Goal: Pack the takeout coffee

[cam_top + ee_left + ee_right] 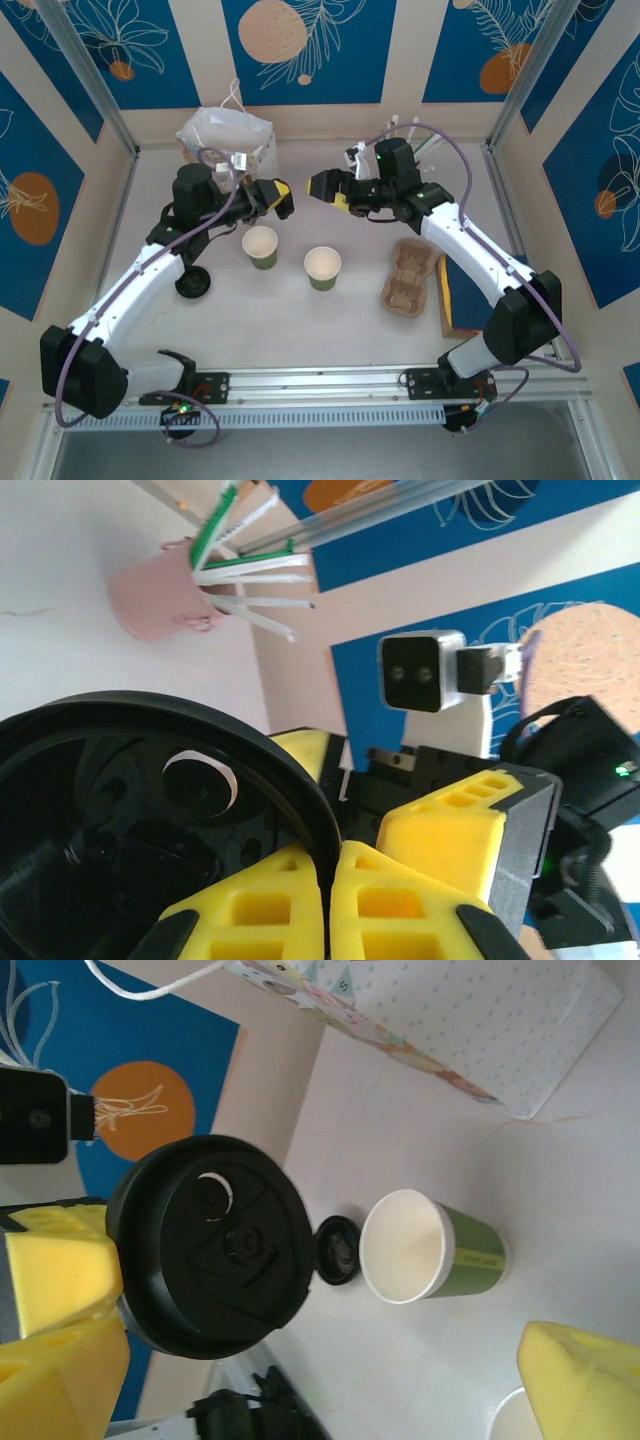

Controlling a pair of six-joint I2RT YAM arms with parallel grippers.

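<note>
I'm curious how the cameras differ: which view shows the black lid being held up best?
The right wrist view: the held black lid faces it, nearly its whole round face visible. The left wrist view crops it, rim pinched by the left gripper. From overhead it is a small dark shape at that gripper.

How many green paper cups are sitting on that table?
2. The left cup stands mid-table; the right cup stands beside it, nearer the cardboard tray. Both lack lids. None appears hidden.
</note>
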